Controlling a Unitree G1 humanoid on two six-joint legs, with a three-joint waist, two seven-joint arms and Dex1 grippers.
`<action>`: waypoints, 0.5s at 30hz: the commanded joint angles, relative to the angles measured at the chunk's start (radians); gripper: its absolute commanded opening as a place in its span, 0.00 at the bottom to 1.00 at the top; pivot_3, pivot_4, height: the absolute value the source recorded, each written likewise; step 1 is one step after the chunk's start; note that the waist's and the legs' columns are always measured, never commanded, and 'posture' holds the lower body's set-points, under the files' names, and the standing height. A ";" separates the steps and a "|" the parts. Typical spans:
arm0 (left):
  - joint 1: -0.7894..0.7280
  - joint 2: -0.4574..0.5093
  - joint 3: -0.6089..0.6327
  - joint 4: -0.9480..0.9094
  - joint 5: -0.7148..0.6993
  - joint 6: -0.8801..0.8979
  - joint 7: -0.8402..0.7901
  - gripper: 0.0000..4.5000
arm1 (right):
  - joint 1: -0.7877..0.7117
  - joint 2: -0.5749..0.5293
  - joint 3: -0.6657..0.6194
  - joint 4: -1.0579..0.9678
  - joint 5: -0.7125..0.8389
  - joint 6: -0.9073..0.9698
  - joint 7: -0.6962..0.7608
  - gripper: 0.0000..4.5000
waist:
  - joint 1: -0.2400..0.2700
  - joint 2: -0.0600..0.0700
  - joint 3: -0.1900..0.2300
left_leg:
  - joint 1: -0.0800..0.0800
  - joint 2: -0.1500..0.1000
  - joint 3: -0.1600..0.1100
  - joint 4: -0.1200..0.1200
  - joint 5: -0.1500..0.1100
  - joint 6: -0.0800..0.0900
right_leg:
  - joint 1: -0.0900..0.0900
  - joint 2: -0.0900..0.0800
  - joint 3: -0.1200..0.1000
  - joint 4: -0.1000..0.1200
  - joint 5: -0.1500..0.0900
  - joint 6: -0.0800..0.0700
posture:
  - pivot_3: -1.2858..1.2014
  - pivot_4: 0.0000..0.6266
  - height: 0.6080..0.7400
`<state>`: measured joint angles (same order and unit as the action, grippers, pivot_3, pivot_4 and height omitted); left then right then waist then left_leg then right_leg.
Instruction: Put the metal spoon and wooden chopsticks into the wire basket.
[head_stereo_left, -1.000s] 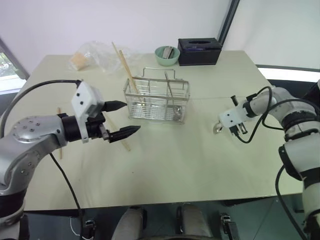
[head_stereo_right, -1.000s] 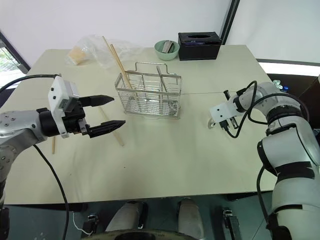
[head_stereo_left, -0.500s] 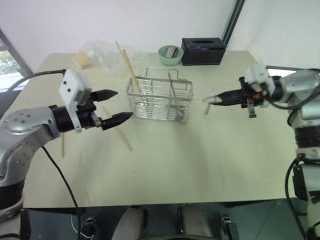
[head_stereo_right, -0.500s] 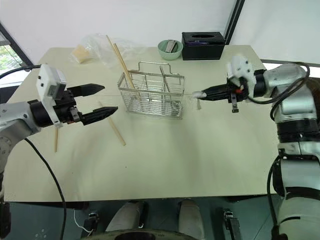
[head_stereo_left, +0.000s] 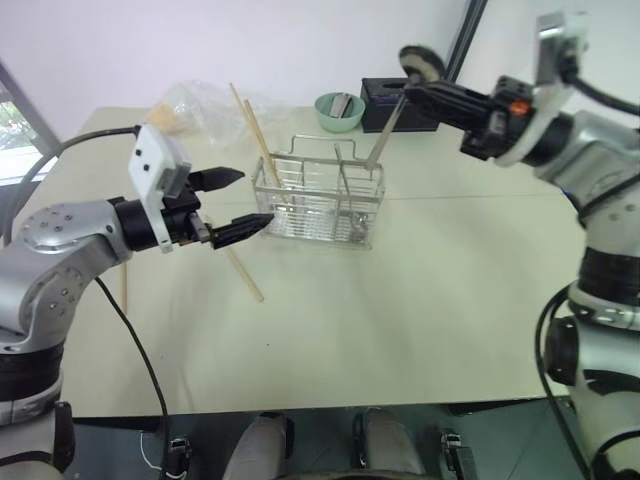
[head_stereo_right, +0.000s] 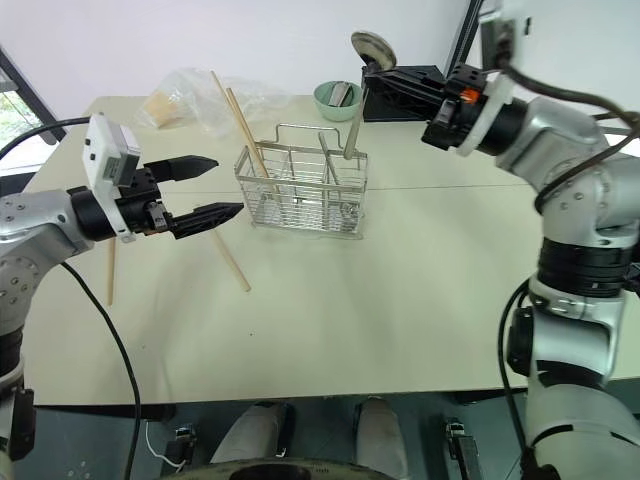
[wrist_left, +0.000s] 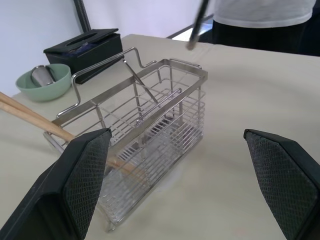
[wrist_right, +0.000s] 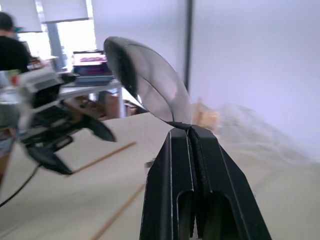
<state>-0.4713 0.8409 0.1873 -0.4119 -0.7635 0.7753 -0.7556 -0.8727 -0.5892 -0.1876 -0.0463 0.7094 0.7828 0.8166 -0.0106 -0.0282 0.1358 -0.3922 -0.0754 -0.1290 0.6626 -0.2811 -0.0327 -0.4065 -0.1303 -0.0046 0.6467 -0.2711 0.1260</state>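
My right gripper (head_stereo_left: 414, 92) is shut on the metal spoon (head_stereo_right: 372, 48), gripping it just under the bowl. The bowl points up and the slim handle (head_stereo_left: 381, 135) hangs down above the right end of the wire basket (head_stereo_left: 318, 200). Two wooden chopsticks (head_stereo_left: 250, 128) lean out of the basket's left end. Another chopstick (head_stereo_left: 245, 277) lies on the table in front of the basket, and one more (head_stereo_left: 124, 290) lies further left. My left gripper (head_stereo_left: 252, 198) is open, level, just left of the basket, with nothing between its fingers (wrist_left: 85, 175).
Behind the basket stand a mint-green bowl (head_stereo_left: 340, 108) and a black tissue box (head_stereo_left: 400, 100). A crumpled clear plastic bag (head_stereo_left: 190, 105) lies at the back left. The table's front edge is bare.
My right gripper has risen from the table and swung left with the spoon, rolling so the bowl is up and the handle hangs over the basket. The left gripper has barely moved.
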 joint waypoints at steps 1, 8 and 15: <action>-0.019 0.002 0.015 -0.022 0.007 -0.015 0.006 1.00 | 0.024 0.034 0.028 -0.027 -0.040 -0.061 -0.032 0.01 | 0.000 0.000 0.000 | 0.000 0.000 0.000 0.000 0.000 0.000 | 0.000 0.000 0.000 0.000 0.000 0.000 | 0.52 0.24 0.31; -0.008 0.011 0.043 -0.044 -0.004 0.001 0.029 1.00 | 0.076 0.123 0.107 0.027 -0.134 -0.074 -0.136 0.21 | -0.001 0.000 0.000 | 0.000 0.000 -0.001 0.000 0.000 0.000 | -0.001 0.002 0.000 0.001 0.000 0.000 | 0.52 0.24 0.31; 0.019 0.018 0.080 -0.057 -0.018 0.013 0.051 1.00 | 0.058 0.127 0.116 0.050 -0.198 -0.090 -0.186 0.86 | -0.002 0.000 0.000 | 0.001 0.001 -0.001 0.000 0.000 0.000 | -0.002 0.003 0.000 0.001 0.000 0.000 | 0.52 0.24 0.31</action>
<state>-0.4509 0.8453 0.2245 -0.4521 -0.7758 0.7926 -0.7146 -0.7754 -0.4535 -0.0443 0.0085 0.5154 0.7114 0.6362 -0.0128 -0.0278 0.1360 -0.3914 -0.0749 -0.1302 0.6627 -0.2809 -0.0326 -0.4081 -0.1272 -0.0047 0.6481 -0.2711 0.1260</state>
